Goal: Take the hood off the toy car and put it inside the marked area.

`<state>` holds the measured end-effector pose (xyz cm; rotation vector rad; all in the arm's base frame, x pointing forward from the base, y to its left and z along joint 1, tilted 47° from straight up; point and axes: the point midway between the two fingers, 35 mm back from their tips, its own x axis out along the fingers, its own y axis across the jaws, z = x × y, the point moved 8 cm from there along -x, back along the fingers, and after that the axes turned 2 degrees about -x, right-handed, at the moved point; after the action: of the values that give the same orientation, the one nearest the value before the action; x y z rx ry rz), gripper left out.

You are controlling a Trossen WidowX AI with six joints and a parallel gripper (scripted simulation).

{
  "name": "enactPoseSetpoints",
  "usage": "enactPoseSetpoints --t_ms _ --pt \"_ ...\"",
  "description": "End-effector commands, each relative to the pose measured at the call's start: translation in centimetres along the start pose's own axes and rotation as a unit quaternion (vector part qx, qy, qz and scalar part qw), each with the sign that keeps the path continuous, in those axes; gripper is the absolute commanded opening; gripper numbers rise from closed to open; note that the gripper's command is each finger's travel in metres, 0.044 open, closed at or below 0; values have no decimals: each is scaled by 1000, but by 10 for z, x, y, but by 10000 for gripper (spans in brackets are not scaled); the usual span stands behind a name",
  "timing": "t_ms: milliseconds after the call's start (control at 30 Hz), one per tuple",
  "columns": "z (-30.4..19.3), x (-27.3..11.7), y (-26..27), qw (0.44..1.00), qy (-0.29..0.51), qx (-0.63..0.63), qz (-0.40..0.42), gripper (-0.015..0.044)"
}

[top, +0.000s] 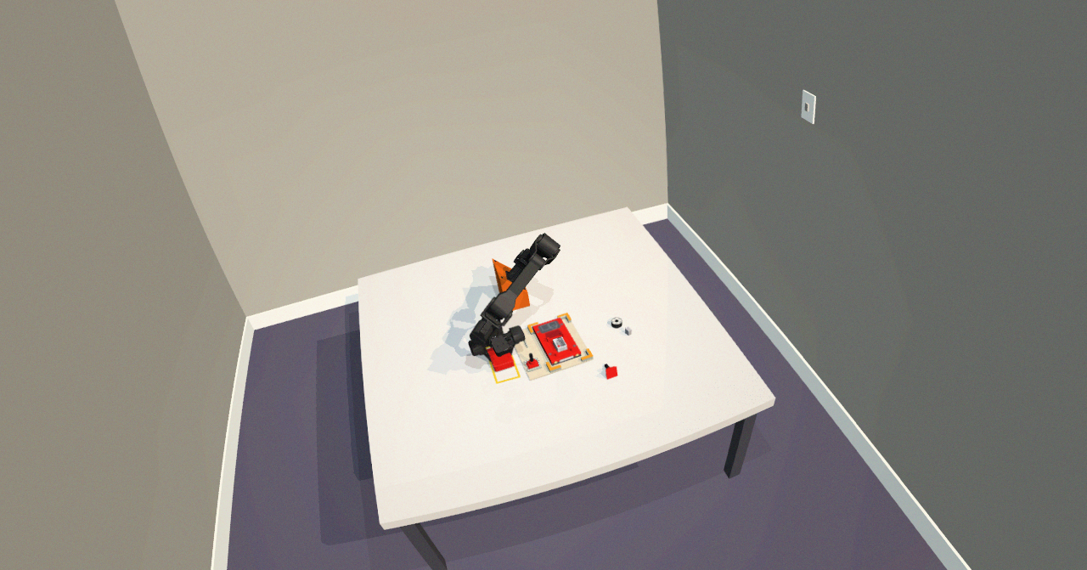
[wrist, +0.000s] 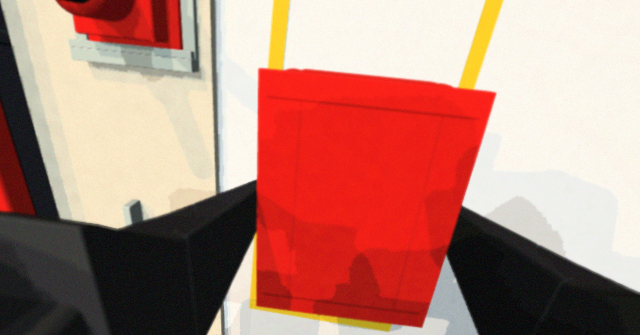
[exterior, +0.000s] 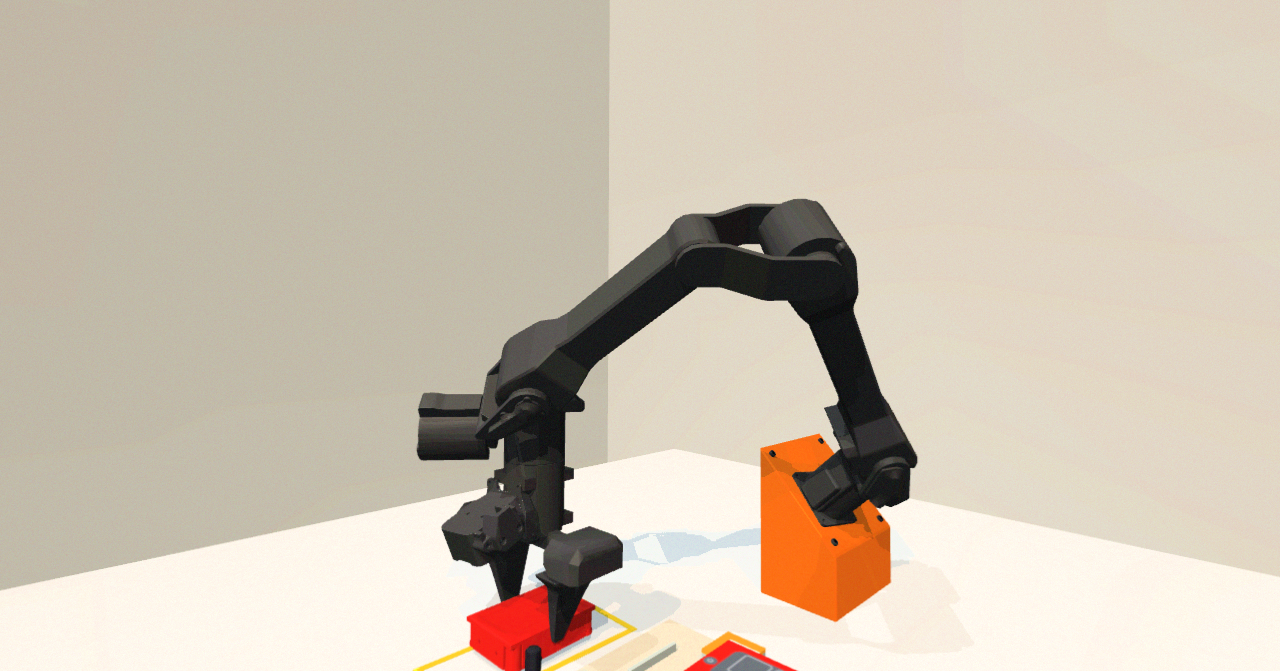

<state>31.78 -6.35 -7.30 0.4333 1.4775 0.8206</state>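
Observation:
The red hood (top: 501, 362) (exterior: 512, 628) (wrist: 360, 175) is level between my fingers, off the car. My gripper (exterior: 535, 618) (wrist: 352, 200) is shut on its long sides and points down. The hood is very low over the rear part of the yellow marked outline (top: 508, 379) (exterior: 617, 618) (wrist: 280, 25); I cannot tell whether it touches the table. In the wrist view the outline's lower edge shows just past the hood's lower end, and its side lines run on beyond the upper end. The red toy car (top: 543, 340) (exterior: 699, 664) stands beside it with its engine bay uncovered.
The car sits on a beige board (top: 539, 379) (wrist: 135, 125) with orange corner blocks. A red part with a black knob (top: 532, 363) (wrist: 115, 0) stands on the board near the hood. Another red part (top: 611, 372), a black-and-white wheel (top: 616, 322) and a small grey piece (top: 627, 330) lie beyond the car.

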Motion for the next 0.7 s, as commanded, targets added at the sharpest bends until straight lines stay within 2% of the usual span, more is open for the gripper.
enactPoseSetpoints --t_ms 0,500,667 --pt "0 3 0 1000 -1 2 2 0" --pt "0 10 1 1000 -1 2 2 0" --pt "0 8 0 1000 0 0 0 131"
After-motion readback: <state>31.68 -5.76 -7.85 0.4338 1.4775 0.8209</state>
